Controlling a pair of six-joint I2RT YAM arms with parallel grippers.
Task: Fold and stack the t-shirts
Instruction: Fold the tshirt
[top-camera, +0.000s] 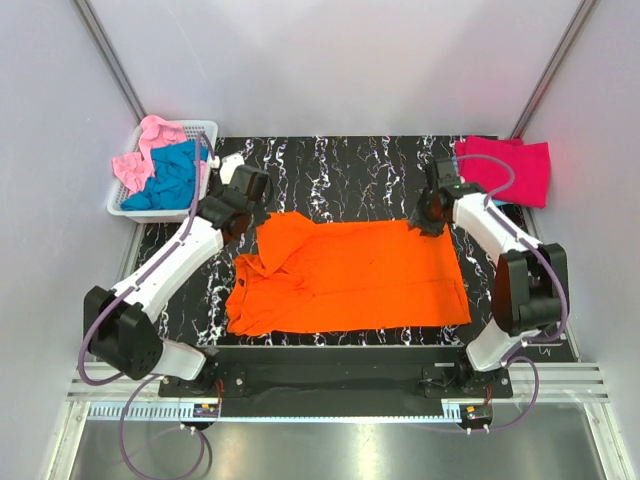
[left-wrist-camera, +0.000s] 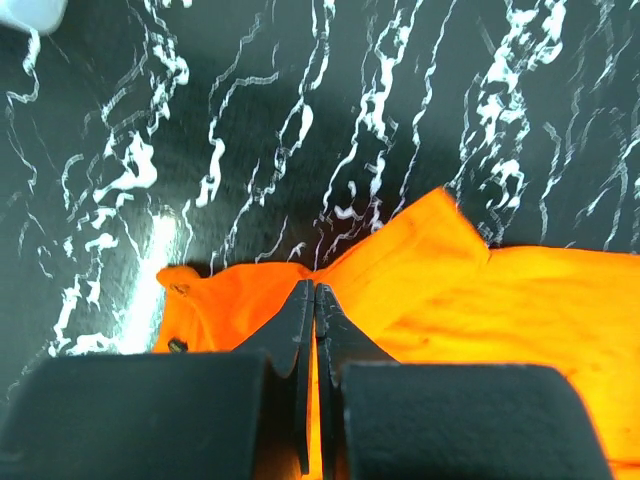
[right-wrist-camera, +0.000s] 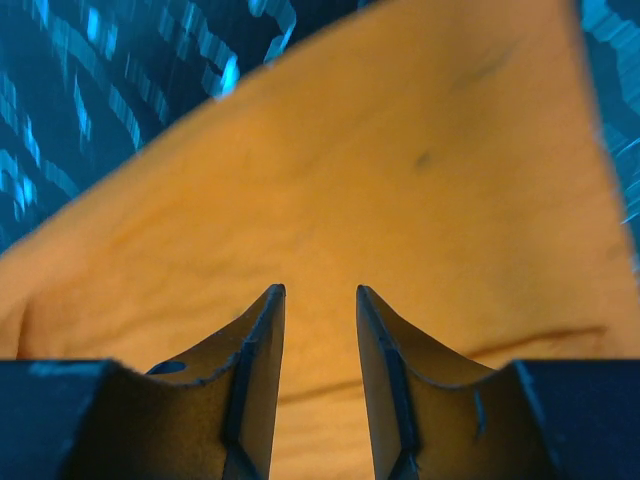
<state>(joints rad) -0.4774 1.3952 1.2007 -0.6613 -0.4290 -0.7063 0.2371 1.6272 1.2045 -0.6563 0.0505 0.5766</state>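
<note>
Left arm stretched forward, left end effector (left-wrist-camera: 314, 292) raised at far-left corner of orange t-shirt (top-camera: 350, 275), clenched on cloth edge. Right arm bent inward, right end effector (right-wrist-camera: 320, 292) released, jaws apart just over shirt's far-right corner. Shirt spread mid-desk (top-camera: 340, 160). Crimson-pink t-shirt (top-camera: 510, 170) at far-right corner.

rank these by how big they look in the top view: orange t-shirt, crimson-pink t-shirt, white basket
1. orange t-shirt, clearly the largest.
2. white basket and crimson-pink t-shirt look about alike, so they are not ranked. The shirt's near edge is partly covered.
</note>
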